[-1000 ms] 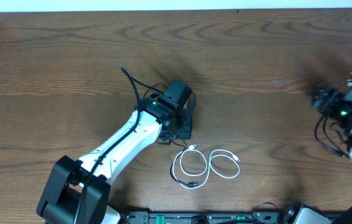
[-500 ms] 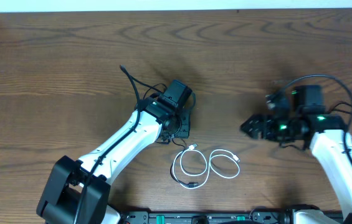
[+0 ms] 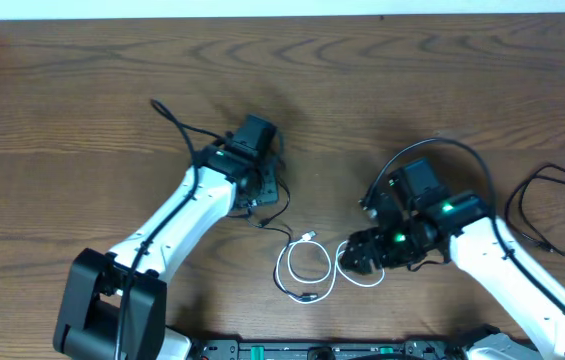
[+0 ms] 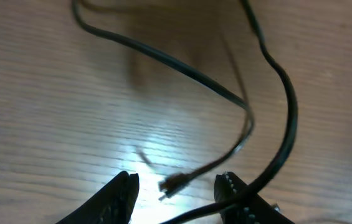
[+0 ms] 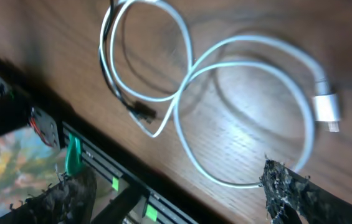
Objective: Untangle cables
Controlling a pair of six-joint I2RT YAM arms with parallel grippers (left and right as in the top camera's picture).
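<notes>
The white cable (image 3: 280,270) lies in two small loops near the table's front edge. The thin black cable (image 3: 274,224) runs from under my left gripper (image 3: 265,187) down to the white loops, and its other plug (image 3: 307,297) lies inside them. In the left wrist view my left gripper (image 4: 176,190) is open, with the black cable's plug end (image 4: 172,183) between the fingertips, not gripped. My right gripper (image 3: 360,258) hovers over the right white loop. In the right wrist view it (image 5: 176,193) is wide open above the white cable's plug (image 5: 327,107) and the black plug (image 5: 141,113).
A thicker black arm cable (image 4: 288,106) crosses the left wrist view beside the right finger. Another black cable loop (image 3: 522,215) lies at the table's right edge. A black rail with green marks (image 5: 113,186) runs along the table's front edge, close to the loops.
My right arm has swung in from the right edge to above the white loops. My left gripper has moved slightly left and toward the back of the table.
</notes>
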